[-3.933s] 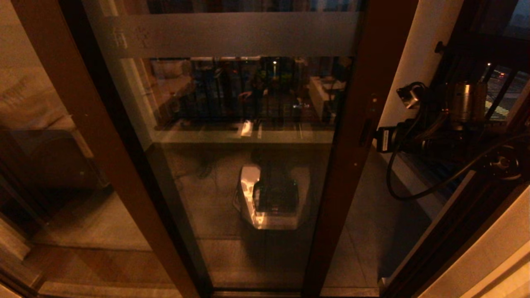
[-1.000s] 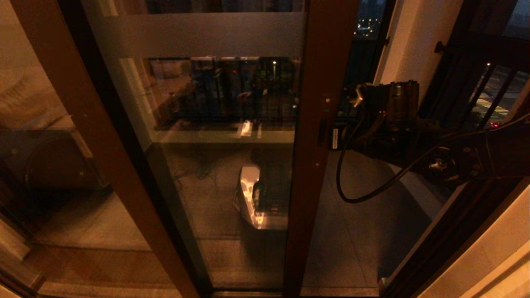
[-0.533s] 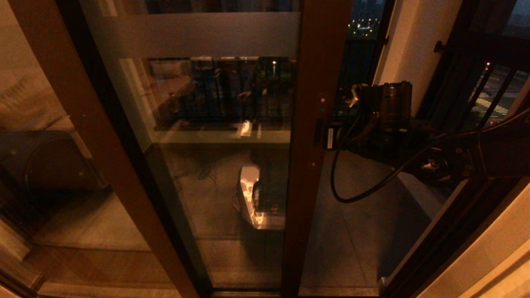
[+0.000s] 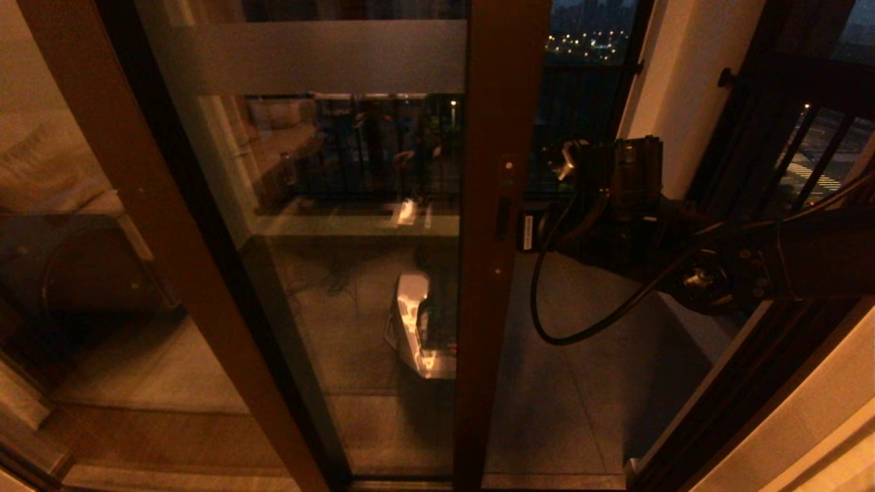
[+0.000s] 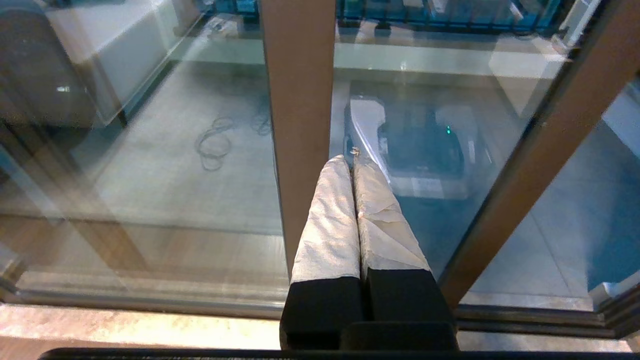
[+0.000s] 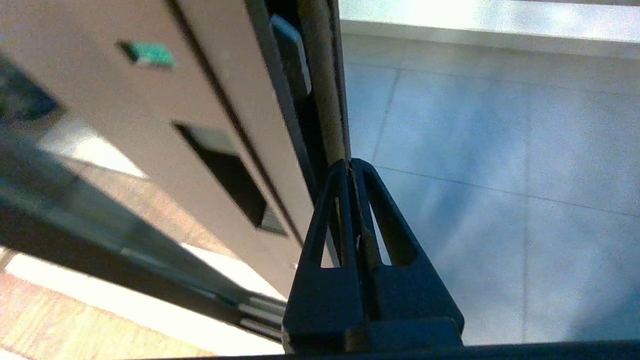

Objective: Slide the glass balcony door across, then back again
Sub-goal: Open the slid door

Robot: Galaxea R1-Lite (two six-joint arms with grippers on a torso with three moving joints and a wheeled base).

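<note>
Head view: the glass balcony door (image 4: 328, 225), a tall clear pane in a dark reddish-brown frame with a frosted band near its top, stands left of centre. Its right stile runs vertically, so its long axis is upright and its travel is sideways. My right gripper (image 4: 525, 232) sits at that stile's right edge, level with the slim recessed handle slot (image 4: 502, 219). The door therefore lies to the left of my pincer, and a push left drives it across. An open gap to the tiled balcony floor (image 4: 588, 383) shows to the right of the stile. My left arm is out of this view.

Left wrist view: my left gripper (image 5: 354, 160), its paper-wrapped fingers (image 5: 330, 220) pressed together on nothing, hangs near a brown frame post (image 5: 300, 125), well left of the working edge. The right arm is clearly nearer.

Right wrist view: only here is contact visible. My black fingers are closed together, tips against the door's edge strip (image 6: 320, 95), beside the slot.
</note>
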